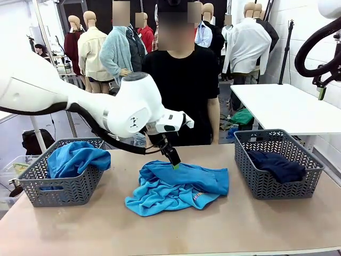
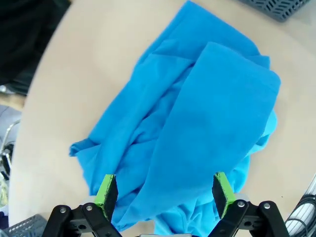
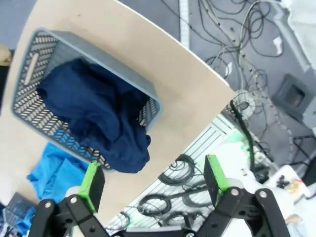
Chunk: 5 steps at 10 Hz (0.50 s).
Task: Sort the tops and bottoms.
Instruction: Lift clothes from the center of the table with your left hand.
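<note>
A heap of tops lies mid-table: a medium blue top [image 1: 200,178] draped over a turquoise top [image 1: 160,197] with a small red-white print [image 1: 198,198]. My left gripper [image 1: 174,161] hovers at the heap's far upper edge. In the left wrist view the left gripper [image 2: 164,192] is open, its green pads [image 2: 106,190] spread over the blue top [image 2: 207,133]. Another blue top [image 1: 74,159] fills the left basket [image 1: 64,186]. The dark navy bottoms [image 1: 277,165] lie in the right basket [image 1: 266,186]. My right gripper [image 3: 154,177] is open, high above the bottoms [image 3: 98,113].
A person in black [image 1: 184,85] stands at the far side behind the heap. My right arm [image 1: 319,58] is raised at the upper right. A white table [image 1: 287,106] stands behind the right basket. Bare tabletop [image 1: 176,234] runs along the near edge.
</note>
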{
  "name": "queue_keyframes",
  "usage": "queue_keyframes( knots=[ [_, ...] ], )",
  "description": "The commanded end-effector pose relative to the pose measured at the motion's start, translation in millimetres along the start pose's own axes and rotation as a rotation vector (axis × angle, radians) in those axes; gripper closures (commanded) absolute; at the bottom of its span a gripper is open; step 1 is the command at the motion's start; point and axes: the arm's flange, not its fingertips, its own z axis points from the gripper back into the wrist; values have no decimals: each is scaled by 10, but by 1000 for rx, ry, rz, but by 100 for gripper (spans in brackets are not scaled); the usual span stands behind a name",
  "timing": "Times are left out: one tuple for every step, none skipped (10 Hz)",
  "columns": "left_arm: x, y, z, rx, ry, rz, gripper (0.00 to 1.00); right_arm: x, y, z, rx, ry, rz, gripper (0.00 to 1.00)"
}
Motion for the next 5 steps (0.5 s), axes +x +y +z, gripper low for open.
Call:
queue_keyframes(
  knots=[
    [94,87,-64,-113,77,-33,0,-2,-8,9,-17,-6,2,0],
    [83,111,-146,-119,99,-35,0,-2,-8,9,-17,-6,2,0],
    [71,144,-193,-113,112,-40,0,-2,-8,9,-17,-6,2,0],
    [57,141,-254,-104,129,-39,0,-2,-8,9,-17,-6,2,0],
    [52,144,-284,-76,133,-52,0,-2,-8,9,-17,-6,2,0]
  ],
)
